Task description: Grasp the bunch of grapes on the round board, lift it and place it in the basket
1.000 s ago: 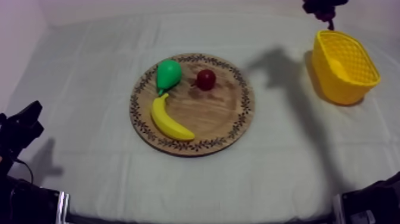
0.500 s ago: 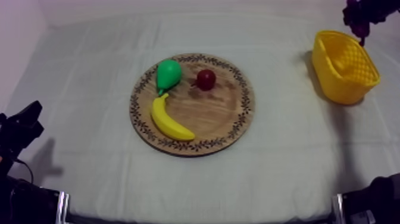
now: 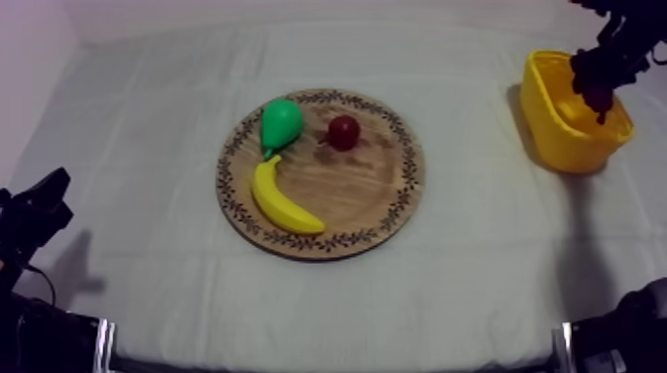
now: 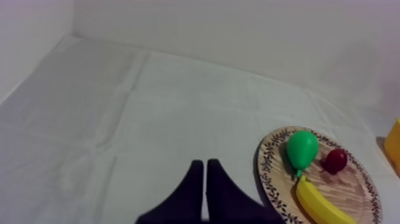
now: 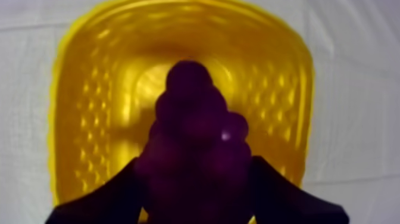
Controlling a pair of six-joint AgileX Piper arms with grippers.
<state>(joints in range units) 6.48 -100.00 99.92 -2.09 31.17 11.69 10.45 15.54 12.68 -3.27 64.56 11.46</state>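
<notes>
1. Your right hand (image 3: 603, 60), clamped on the bunch of grapes (image 3: 594, 87), has swung over the yellow basket (image 3: 556, 137) and dipped toward its mouth.
2. Letting go looks like the next step.
3. Your left hand (image 4: 205, 165) rests narrow and empty.

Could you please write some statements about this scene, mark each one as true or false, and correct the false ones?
1. The bunch of grapes lies on the wooden board. False: the right gripper is shut on it and holds it over the yellow basket.
2. The left gripper is shut on nothing. True.
3. The banana, the pear and the small red fruit are on the board. True.
4. The banana touches the small red fruit. False: they lie apart; the banana's end is at the pear.
</notes>
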